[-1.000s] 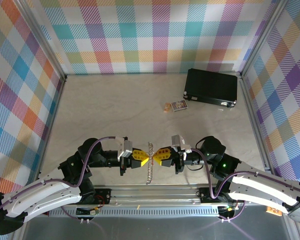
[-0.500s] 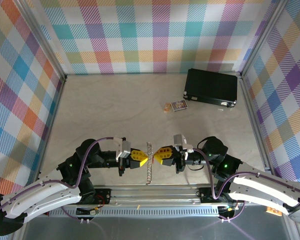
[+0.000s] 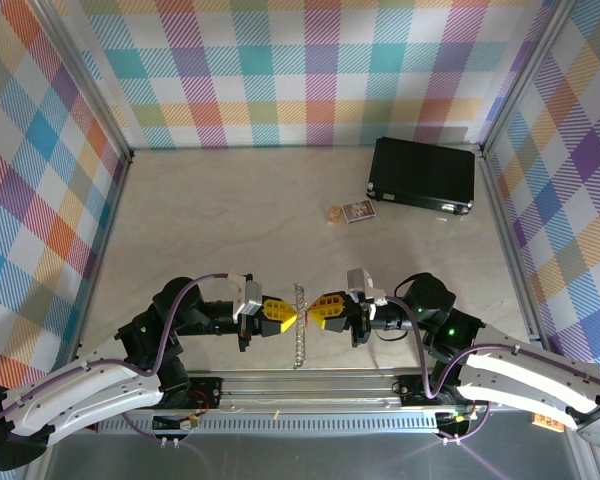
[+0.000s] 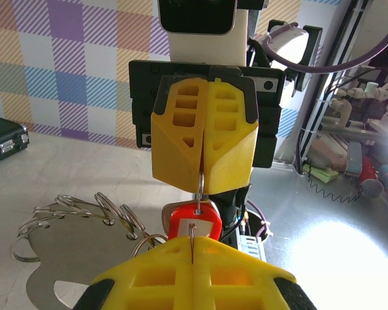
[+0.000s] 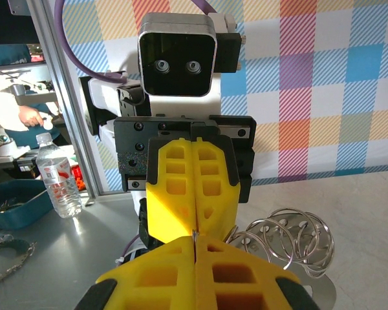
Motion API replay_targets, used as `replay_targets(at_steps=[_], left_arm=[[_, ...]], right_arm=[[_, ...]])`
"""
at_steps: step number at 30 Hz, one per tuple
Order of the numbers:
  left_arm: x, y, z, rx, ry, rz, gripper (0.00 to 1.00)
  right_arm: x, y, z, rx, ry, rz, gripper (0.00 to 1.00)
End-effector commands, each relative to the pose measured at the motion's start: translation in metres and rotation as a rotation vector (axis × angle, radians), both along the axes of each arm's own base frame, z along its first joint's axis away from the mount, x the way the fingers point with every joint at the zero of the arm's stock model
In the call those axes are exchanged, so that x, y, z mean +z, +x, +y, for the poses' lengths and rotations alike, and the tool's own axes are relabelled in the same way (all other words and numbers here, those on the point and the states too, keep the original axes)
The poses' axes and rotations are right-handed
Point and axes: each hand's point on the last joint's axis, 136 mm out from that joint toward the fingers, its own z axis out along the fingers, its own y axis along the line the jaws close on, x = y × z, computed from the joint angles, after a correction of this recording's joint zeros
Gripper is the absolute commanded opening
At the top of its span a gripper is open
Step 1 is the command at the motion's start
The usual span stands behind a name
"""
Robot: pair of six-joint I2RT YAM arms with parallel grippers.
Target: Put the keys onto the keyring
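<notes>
I saw the pale bench (image 3: 210, 220) lying inside the plaid-papered walls, and both arms were bent inward along its near edge: the left arm (image 3: 80, 385) from the near left corner and the right arm (image 3: 520, 375) from the near right corner. A black rectangular case (image 3: 423, 173) sat flat in the far right corner.

The keyring (image 3: 300, 325) hung between the two sets of fingers at the middle of the near edge, and from above it looked like a narrow jagged silver strip. The left wrist camera showed its wire loops and a flat metal plate (image 4: 84, 223) low to the left. The right wrist camera showed its coiled loops (image 5: 284, 236) low to the right.

The left gripper (image 3: 293, 318) and the right gripper (image 3: 311, 306) faced each other tip to tip. Each pair of yellow fingers was pressed together with no gap, pinching a thin wire of the keyring.

A small printed card (image 3: 358, 211) lay just beside the case, toward the bench's middle.

The key (image 4: 204, 226) hung from that thin wire right between the two fingertips. I could see its red head, but its blade was hidden.
</notes>
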Motion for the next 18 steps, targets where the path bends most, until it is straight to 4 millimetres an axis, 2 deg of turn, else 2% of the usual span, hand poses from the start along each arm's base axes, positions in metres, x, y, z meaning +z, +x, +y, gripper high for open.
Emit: replay_targets(at_steps=[1, 18], left_arm=[[0.014, -0.0089, 0.0002, -0.041, -0.053, -0.044, 0.0], [0.0141, -0.0089, -0.0004, -0.043, -0.052, -0.045, 0.0]], right_arm=[[0.0063, -0.0048, -0.001, 0.02, 0.032, -0.003, 0.0], [0.0068, -0.0048, 0.0017, 0.029, 0.018, -0.007, 0.0]])
